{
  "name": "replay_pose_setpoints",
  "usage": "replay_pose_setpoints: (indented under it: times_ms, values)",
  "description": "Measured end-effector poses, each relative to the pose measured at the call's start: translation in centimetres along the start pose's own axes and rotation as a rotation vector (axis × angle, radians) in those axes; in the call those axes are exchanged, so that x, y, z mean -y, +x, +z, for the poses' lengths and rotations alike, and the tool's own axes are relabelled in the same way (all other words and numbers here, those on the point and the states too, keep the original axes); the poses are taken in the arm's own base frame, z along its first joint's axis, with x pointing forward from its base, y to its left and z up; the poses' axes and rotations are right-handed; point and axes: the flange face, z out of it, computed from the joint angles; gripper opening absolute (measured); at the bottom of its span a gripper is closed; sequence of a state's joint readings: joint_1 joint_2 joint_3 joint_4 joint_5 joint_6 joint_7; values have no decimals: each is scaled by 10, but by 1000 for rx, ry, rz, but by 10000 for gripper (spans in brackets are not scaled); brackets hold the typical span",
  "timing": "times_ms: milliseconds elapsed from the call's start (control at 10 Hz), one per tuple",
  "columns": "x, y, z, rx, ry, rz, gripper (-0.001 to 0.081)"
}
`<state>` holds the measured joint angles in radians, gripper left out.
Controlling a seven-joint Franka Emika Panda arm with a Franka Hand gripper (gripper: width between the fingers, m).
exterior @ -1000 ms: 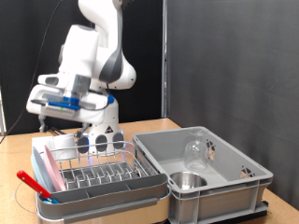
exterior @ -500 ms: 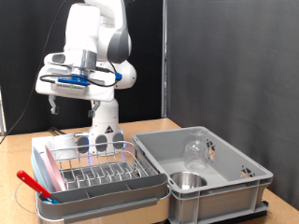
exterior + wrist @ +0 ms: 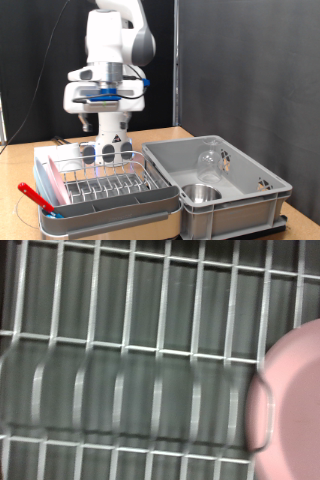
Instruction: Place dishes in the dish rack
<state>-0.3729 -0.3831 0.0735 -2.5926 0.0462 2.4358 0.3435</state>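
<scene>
Pink plate (image 3: 45, 186) stands in the dish rack (image 3: 105, 190); steel bowl (image 3: 200, 193) and glass (image 3: 209, 160) sit in the grey crate (image 3: 262, 196). Gripper (image 3: 83, 122) hangs above the rack, fully open.

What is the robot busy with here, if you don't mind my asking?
It is loading dishes into the dish rack. The pink plate already stands on edge at the rack's end on the exterior view's left. The steel bowl and the clear glass lie in the grey crate beside it. The arm is raised above the rack; the wrist view shows only wire grid and the plate's edge, and the tool itself is not visible.
</scene>
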Motion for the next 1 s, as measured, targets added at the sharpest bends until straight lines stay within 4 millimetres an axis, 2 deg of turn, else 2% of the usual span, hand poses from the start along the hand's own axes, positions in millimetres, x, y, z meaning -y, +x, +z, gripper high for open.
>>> replay_pose_setpoints:
  times_ms: [100,300,400,500,700,1000]
  values:
    - [15,-6,3,15,4,-35,811]
    - [48,-16,9,-80,-4,-50,811]
    - [57,-19,12,-120,-50,-2,811]
    - [55,-19,13,-96,-37,-16,811]
    - [55,-27,17,53,-25,61,811]
    - [96,-44,20,291,37,139,811]
